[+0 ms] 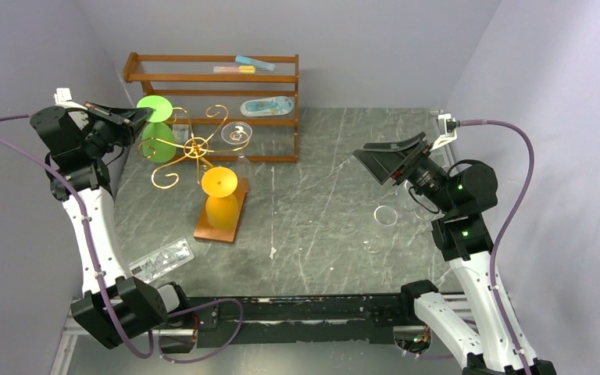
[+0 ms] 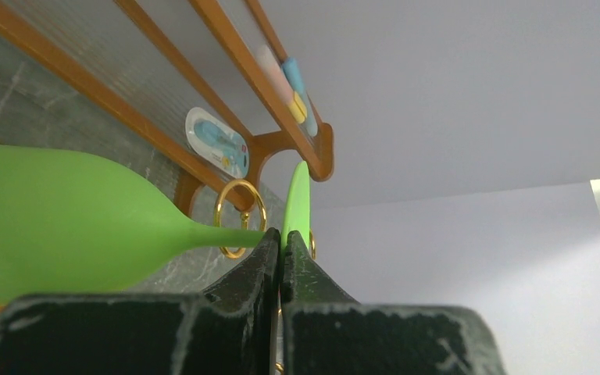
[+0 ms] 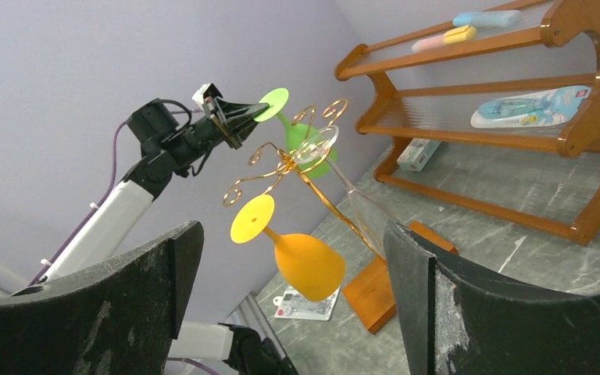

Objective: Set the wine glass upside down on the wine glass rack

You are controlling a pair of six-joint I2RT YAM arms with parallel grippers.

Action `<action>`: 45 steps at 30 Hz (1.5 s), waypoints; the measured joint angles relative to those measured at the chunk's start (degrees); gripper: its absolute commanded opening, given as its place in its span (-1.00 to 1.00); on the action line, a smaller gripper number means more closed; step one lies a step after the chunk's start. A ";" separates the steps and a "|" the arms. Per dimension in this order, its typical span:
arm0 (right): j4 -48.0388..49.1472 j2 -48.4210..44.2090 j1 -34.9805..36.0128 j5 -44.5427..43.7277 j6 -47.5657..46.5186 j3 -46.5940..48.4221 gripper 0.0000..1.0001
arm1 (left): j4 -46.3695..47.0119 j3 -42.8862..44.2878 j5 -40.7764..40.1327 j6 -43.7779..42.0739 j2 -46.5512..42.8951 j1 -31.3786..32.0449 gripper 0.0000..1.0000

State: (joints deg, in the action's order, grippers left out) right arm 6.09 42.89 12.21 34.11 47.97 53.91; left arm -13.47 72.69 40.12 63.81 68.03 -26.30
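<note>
The green wine glass (image 1: 158, 139) hangs upside down at the left side of the gold wine glass rack (image 1: 195, 147), foot up. My left gripper (image 1: 137, 117) is shut on the rim of its flat foot (image 2: 298, 199). The bowl (image 2: 62, 219) fills the left of the left wrist view, and the stem runs past a gold scroll ring (image 2: 240, 217). My right gripper (image 1: 383, 160) stands open and empty, well to the right of the rack. In the right wrist view the right gripper (image 3: 293, 230) faces the rack (image 3: 281, 160) and the green glass (image 3: 297, 134).
An orange glass (image 1: 220, 195) and a clear glass (image 1: 238, 137) hang upside down on the rack above its copper-brown base (image 1: 223, 223). A wooden shelf unit (image 1: 219, 78) stands behind. Another clear glass (image 1: 385, 215) is on the table near the right arm. A packet (image 1: 162, 262) lies front left.
</note>
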 measured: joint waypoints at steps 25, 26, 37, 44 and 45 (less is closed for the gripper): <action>-0.02 0.13 -0.02 -1.60 3.34 -1.11 0.76 | -3.65 0.00 1.29 1.33 -0.92 3.37 -0.90; 0.02 0.20 0.00 -1.60 3.39 -1.11 0.75 | -3.96 0.00 1.29 1.33 -0.96 3.37 -0.90; 0.70 0.39 0.00 -1.62 4.63 -2.05 0.75 | -3.69 -0.04 2.01 1.66 -1.42 4.15 -0.90; 1.81 0.72 0.00 -1.55 5.14 -2.62 0.75 | -0.44 -1.09 3.02 2.25 -0.81 6.12 -0.90; 2.05 0.63 0.00 -1.55 5.11 -2.62 0.75 | -0.02 -1.07 2.99 2.23 -0.39 6.27 -0.90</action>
State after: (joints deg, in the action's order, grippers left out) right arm 8.14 43.53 12.21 32.56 53.08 51.29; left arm -13.50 71.61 43.11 66.04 67.64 -20.03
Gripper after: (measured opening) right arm 0.876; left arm 0.057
